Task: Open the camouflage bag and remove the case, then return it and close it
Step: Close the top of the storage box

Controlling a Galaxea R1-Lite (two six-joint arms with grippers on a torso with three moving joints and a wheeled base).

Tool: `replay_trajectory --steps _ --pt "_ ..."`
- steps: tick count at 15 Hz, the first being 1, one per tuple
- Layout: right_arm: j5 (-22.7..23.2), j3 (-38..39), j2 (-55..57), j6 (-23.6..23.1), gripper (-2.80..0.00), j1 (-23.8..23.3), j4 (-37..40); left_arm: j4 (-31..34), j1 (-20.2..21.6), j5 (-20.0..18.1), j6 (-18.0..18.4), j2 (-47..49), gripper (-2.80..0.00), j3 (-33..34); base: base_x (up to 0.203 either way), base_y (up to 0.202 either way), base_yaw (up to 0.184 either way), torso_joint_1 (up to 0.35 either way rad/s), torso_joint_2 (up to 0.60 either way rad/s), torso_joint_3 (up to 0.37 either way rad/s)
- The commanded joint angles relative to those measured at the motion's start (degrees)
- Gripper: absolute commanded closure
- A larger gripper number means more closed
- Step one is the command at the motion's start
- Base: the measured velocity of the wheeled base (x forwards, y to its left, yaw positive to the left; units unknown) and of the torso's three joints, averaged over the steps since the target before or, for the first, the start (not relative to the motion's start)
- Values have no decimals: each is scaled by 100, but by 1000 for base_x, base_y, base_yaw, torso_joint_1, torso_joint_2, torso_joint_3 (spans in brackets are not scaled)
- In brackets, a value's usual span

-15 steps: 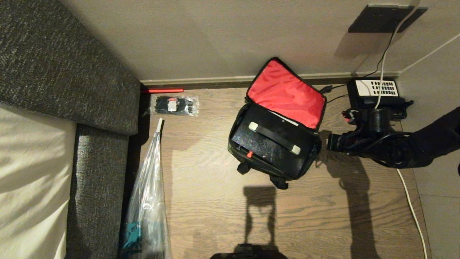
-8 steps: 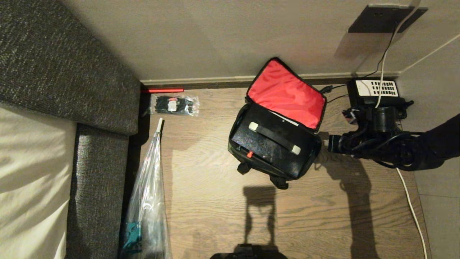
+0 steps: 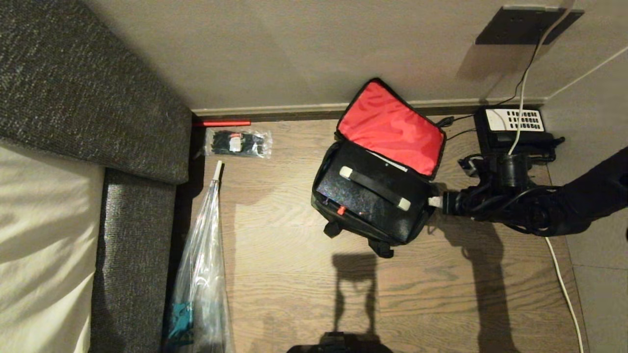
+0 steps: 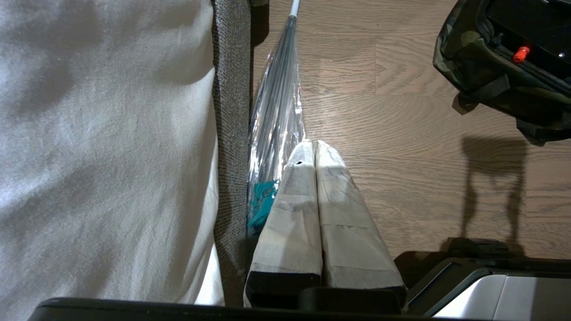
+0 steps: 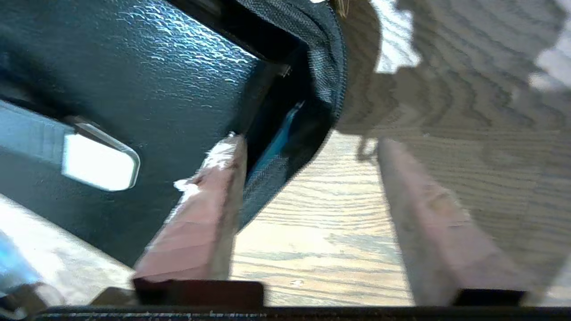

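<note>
My right gripper [image 3: 434,201] sits at the right-hand end of the boxy green-and-black camouflage fabric bag [image 3: 338,223], fingers spread well apart with nothing gripped between them. In the right wrist view one taped finger [image 5: 209,209] lies against the bag's rim at the corner of the case, the other finger [image 5: 428,214] hangs over bare boards, and the bag's rim and side and some floor show between them. I'm reading it as open and empty.

The bag stands on the brown wood-plank floor [image 3: 294,274] close to the far skirting board, its lid thrown back towards the wall and showing a bright red lining [image 3: 392,130]. The flat black rectangular hard case [image 3: 363,196] lies inside the bag, filling the opening, with its black strap handle [image 3: 375,187] on pale end pieces running across the top and a small red latch [image 3: 340,211] on the near long side.

My left gripper [image 4: 314,154] is held high above the grey woven sofa [image 3: 132,215] at the floor's left edge, its two taped fingers pressed together, holding nothing. Just ahead of it a long clear plastic sleeve with a furled umbrella [image 3: 203,264] lies along the sofa's edge.

At the far right corner, a black telephone with a white keypad [image 3: 512,120] sits against the wall, a white cable [image 3: 564,289] trailing along the floor's right edge. Near the far left, a small clear packet of dark parts [image 3: 238,142] lies beside a thin red stick [image 3: 223,123].
</note>
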Motion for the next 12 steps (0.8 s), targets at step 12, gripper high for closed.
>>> replay_trajectory --steps 12 --pt "-84 -490 792 96 -280 90 -292 -1 2 2 -1 -11 0 1 0 0 0 0 0 0"
